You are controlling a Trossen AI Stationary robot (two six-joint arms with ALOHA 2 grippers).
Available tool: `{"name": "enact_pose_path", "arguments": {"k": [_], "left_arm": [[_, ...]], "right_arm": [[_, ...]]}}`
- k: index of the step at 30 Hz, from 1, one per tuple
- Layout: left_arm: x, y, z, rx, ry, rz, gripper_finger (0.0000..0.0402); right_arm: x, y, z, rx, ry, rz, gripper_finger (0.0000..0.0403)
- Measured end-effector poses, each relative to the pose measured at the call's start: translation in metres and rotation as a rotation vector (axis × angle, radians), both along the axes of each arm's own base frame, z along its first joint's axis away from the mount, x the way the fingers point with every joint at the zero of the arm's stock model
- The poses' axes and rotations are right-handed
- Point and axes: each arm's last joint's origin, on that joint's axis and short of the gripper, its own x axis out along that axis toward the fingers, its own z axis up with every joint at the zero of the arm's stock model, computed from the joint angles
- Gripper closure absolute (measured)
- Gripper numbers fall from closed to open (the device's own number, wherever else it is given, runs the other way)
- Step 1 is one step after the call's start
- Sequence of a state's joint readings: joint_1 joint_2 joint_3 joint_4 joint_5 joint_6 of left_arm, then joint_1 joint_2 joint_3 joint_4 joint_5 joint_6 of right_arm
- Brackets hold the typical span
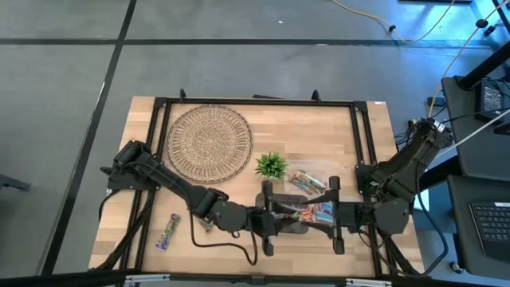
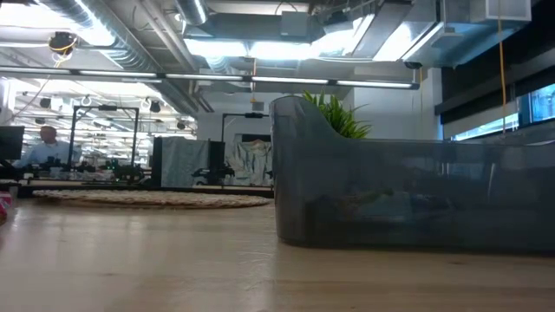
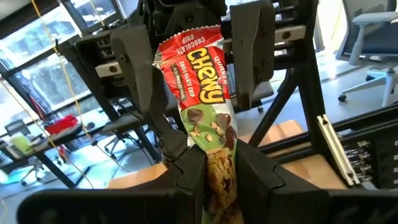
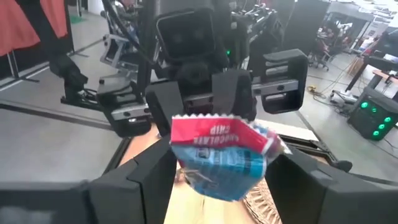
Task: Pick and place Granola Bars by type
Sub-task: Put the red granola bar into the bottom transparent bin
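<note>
A red-and-green Chewy granola bar (image 3: 202,99) is held level between the two arms at the near middle of the tabletop (image 1: 335,127), above the smoky grey bin. The left hand (image 3: 214,163) is pinching one end of it between pressed-together fingers (image 3: 186,171), as the left wrist view shows. The right hand (image 4: 217,163) faces it from the other side; in the right wrist view the bar's red-and-blue face (image 4: 224,155) sits between that hand's fingers (image 4: 149,177), which stand spread wider than the wrapper, and I cannot tell whether they touch it. From above, the two hands meet head-on over the bin (image 1: 315,209), the left hand (image 1: 269,217) coming from the left, the right hand (image 1: 336,217) from the right, with the wrapper (image 1: 307,214) between them.

More bars (image 1: 307,183) lie in the bin's far part, in mixed brightly coloured wrappers. One further bar (image 1: 167,232) lies alone on the bare wood at the near left, well apart from the bin.

A small green plant (image 1: 272,165) stands just beyond the bin's far left corner. A round woven mat (image 1: 209,143) lies on the far left of the tabletop, near the plant. In the low view the bin's smoky wall (image 2: 408,195) fills the right side, the plant's leaves (image 2: 340,117) showing above it and the mat (image 2: 156,198) to the left.
</note>
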State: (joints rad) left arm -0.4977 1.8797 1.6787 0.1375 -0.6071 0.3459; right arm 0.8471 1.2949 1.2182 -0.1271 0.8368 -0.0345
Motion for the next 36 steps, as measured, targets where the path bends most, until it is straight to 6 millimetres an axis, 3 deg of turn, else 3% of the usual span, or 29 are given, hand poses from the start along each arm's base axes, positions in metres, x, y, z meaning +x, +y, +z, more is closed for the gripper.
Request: {"name": "enact_pose_path", "arguments": {"k": [14,27,36], "left_arm": [[0.0009,0.0011,0.0032,0.032,-0.028,0.003,0.0339],[0.0006,-0.0001,0.0028,0.035,-0.027,-0.003,0.0339],[0.0007,0.0000,0.0027,0.003,-0.030,0.002,0.0333]], "right_arm": [[0.0036,0.0003,-0.0015,0.005,-0.002,-0.010,0.0178],[0.0085,0.0054,0.0000,0.003,-0.031,0.058,0.0307],[0.0085,0.0054,-0.0002,-0.002,-0.030,0.058,0.0318]]}}
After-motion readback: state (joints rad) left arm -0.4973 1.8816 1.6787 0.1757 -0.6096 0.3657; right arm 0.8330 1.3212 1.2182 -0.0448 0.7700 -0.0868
